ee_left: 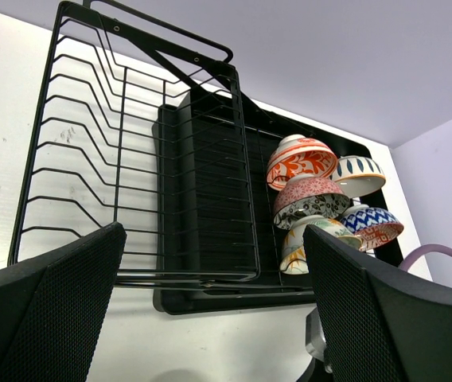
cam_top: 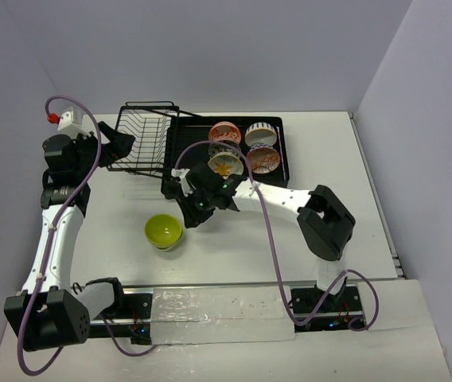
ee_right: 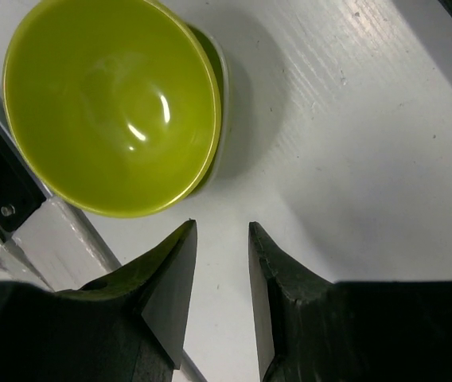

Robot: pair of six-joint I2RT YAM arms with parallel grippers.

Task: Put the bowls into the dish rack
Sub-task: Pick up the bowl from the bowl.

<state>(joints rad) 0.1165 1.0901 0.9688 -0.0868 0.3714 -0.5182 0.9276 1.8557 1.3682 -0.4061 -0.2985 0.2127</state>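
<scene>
Right hand [ee_right: 221, 226] points down at the table [ee_right: 353, 143] beside the green bowl [ee_right: 111, 103], slightly apart and empty; left hand [ee_left: 214, 231], spread wide, faces the dish rack [ee_left: 210, 159].

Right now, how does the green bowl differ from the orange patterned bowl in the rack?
The green bowl is plain lime; the orange bowl carries a pattern. The green bowl sits in another bowl on the table, outside the dish rack; the orange bowl sits in the rack against other bowls. Both are small and round.
</scene>
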